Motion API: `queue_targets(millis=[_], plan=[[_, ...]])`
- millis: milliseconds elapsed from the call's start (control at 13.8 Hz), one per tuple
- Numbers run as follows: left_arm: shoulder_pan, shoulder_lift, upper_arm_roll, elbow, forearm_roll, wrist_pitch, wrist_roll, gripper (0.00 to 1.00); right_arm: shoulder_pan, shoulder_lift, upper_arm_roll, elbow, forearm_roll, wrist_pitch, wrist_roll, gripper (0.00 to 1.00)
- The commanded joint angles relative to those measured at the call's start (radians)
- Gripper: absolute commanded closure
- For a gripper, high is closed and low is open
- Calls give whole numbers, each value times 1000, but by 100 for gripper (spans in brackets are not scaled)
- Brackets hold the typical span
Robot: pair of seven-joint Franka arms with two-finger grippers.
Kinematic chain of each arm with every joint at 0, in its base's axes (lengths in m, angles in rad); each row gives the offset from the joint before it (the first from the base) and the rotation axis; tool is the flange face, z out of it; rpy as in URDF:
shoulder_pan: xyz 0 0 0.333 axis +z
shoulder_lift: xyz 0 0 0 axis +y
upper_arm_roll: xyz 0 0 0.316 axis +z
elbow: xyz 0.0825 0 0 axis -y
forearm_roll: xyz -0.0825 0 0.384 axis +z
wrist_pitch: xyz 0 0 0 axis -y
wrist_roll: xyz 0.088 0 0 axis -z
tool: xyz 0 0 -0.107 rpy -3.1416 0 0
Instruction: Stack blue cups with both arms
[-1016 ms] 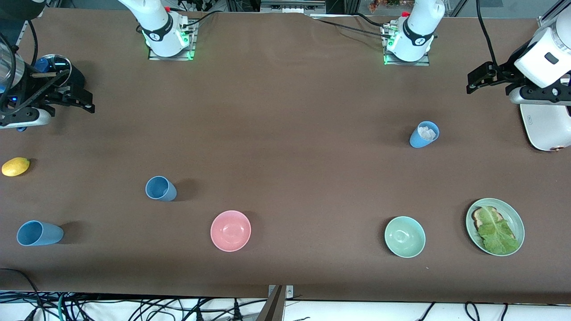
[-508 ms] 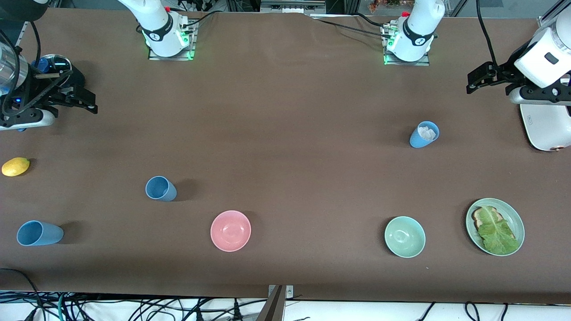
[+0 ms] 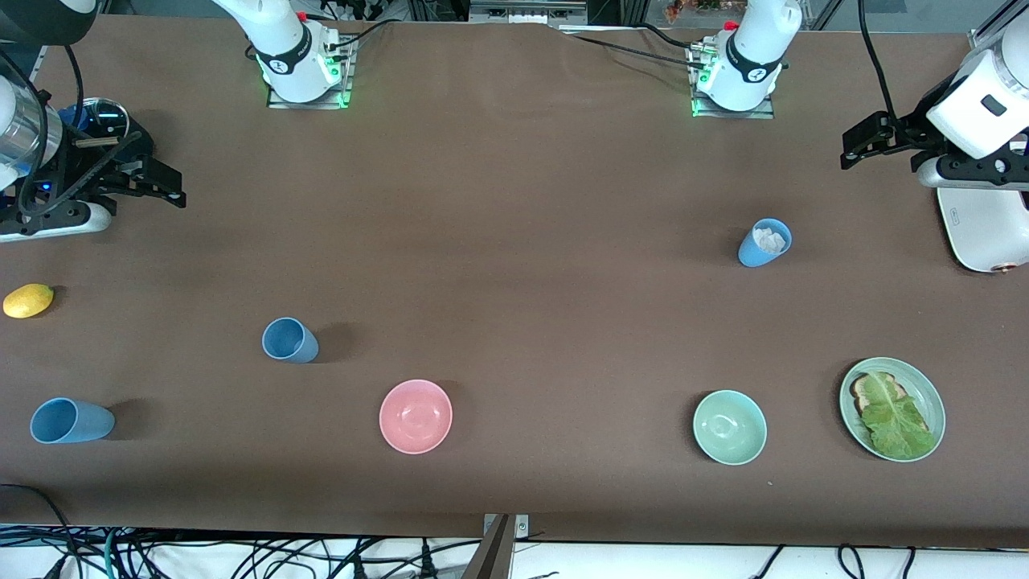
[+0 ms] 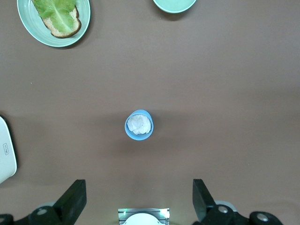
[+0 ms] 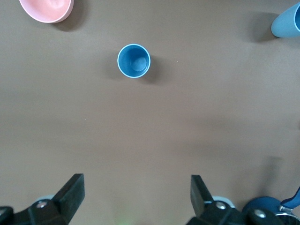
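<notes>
Right gripper (image 3: 165,186): fingers spread wide, nothing between them, held in the air over bare table at the right arm's end. Against the frame from a second ago it has shifted a little toward the table's middle, and its wrist has moved with it. In the right wrist view the two fingers (image 5: 70,190) frame open cloth.

Left gripper (image 3: 858,149): fingers also spread and empty, over bare table at the left arm's end, just beside a white appliance (image 3: 982,233). No change across the three frames; this arm waits.

Blue cups, none moved since the earlier frames:
- Upright empty blue cup (image 3: 288,339), nearer the front camera than the right gripper; the same cup shows under the right wrist (image 5: 133,60).
- Another blue cup (image 3: 71,420), upright near the right arm's end, nearer the camera than the lemon (image 3: 28,300).
- Blue cup with white wad (image 3: 764,241), upright, toward the left arm's end; the crumpled white material sits inside it.

Pink bowl (image 3: 416,416), mint bowl (image 3: 729,427) and a green plate (image 3: 928,398) carrying bread and lettuce lie along the near edge, all well apart, unchanged.
</notes>
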Motion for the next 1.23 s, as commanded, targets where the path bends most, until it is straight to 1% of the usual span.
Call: queue_targets(millis=[0, 145, 508, 943, 1161], plan=[[6, 1, -5, 14, -7, -10, 13, 0, -1, -2, 2, 10, 9, 4, 0, 0], [6, 1, -5, 14, -7, -10, 13, 0, -1, -1, 2, 10, 6, 4, -2, 0], [6, 5, -5, 14, -7, -10, 13, 0, -3, 42, 0, 10, 8, 30, -3, 0], [6, 5, -5, 14, -7, -10, 11, 0, -9, 41, 0, 10, 9, 28, -11, 0], [6, 5, -5, 14, -7, -10, 11, 0, -9, 8, 0, 10, 11, 13, -16, 0]])
